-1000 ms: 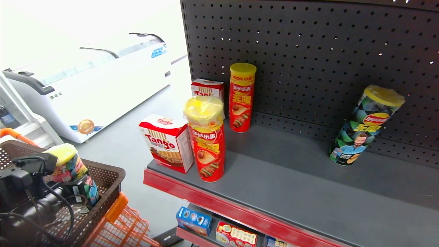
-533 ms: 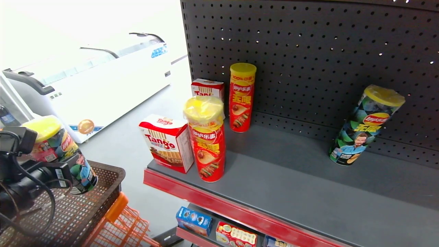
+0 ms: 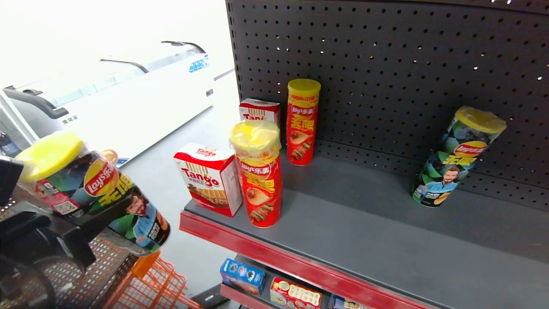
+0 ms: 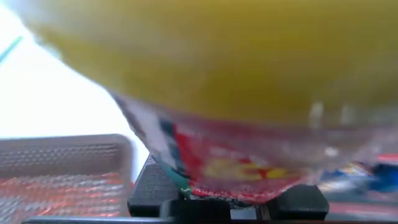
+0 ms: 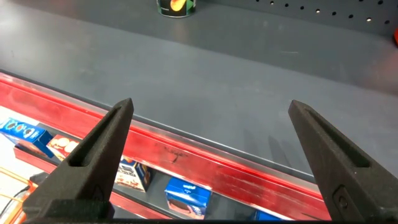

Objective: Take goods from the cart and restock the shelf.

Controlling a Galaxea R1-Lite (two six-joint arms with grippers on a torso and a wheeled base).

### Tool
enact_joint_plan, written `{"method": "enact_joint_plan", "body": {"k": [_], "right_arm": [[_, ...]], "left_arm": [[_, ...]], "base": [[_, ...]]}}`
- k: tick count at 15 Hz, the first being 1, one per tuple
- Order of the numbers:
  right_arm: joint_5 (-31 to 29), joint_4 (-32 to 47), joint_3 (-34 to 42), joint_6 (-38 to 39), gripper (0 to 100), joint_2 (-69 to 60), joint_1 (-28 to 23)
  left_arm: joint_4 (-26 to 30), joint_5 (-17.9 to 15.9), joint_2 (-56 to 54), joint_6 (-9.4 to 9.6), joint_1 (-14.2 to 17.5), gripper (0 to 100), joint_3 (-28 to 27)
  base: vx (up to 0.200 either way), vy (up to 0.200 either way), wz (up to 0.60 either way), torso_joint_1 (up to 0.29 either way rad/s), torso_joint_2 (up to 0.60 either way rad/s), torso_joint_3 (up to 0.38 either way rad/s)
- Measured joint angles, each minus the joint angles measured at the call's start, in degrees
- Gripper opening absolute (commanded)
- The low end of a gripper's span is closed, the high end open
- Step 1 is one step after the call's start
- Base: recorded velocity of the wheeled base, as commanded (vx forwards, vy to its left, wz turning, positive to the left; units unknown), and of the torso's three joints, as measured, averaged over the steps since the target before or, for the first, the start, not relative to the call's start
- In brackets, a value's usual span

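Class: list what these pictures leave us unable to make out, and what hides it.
Cart basket contents: head view, covered by the chip can and left arm.
Chip can's label: left wrist view, blurred, too close.
Lower-shelf boxes: head view, cut off by the bottom edge.
Shelf's green can: right wrist view, cut by the top edge.

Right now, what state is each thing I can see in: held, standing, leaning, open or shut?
Held green can: tilted, lid on, above the cart.
Left pincer: shut on it.
Right pincer: open, empty.
Shelf green can: upright, lid on.
Front red can: upright, lid on.
Back red can: upright, lid on.
Front box: upright, closed.
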Motion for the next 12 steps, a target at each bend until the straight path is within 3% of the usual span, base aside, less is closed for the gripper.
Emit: {"method": "enact_joint_plan", "body": {"k": [3,9,12], "right_arm": [[0.0,0.0,0.0,0.0,100,0.0,0.0],[0.0,0.0,0.0,0.0,100,0.0,0.0],[0.0,0.0,0.0,0.0,100,0.0,0.0]], "left_arm": [[0.0,-0.6,-3.6,0.71,-4.2,0,3.2],[0.3,-1.4,-5.2,0.73,-11.8,0,4.3],[6.9,-2.1,-5.2,0.73,-15.3,0,2.5]], "base": [[0.000,0.000,0.00,0.000,0.00,0.000],[0.000,0.000,0.00,0.000,0.00,0.000],[0.000,0.000,0.00,0.000,0.00,0.000]]}}
